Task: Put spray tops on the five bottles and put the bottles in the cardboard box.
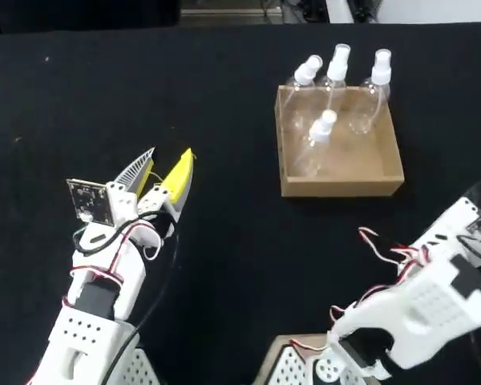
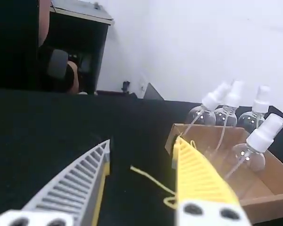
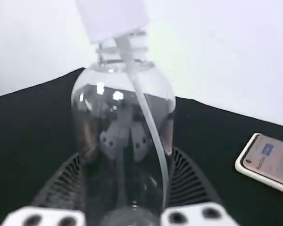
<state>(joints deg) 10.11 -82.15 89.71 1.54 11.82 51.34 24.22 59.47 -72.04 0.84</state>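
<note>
The left hand hangs over the black table at about 10 o'clock in the high view. Its grey and yellow fingers are spread apart with a thin yellow string between them, and they point toward 12.

The box sits at about 2 o'clock, well apart from that hand. Three bottles stand in a row along the far wall inside it, at the 12 o'clock side. Each wears a white spray top. A fourth bottle, also capped, leans nearer the box's middle.

The right arm is at about 4 o'clock. In its wrist view the right hand grips a clear round bottle between its dark fingers. This bottle is upright, with a white top over its neck. The neck threads show below the top, and the dip tube runs down inside. A phone lies flat on the table nearby.
</note>
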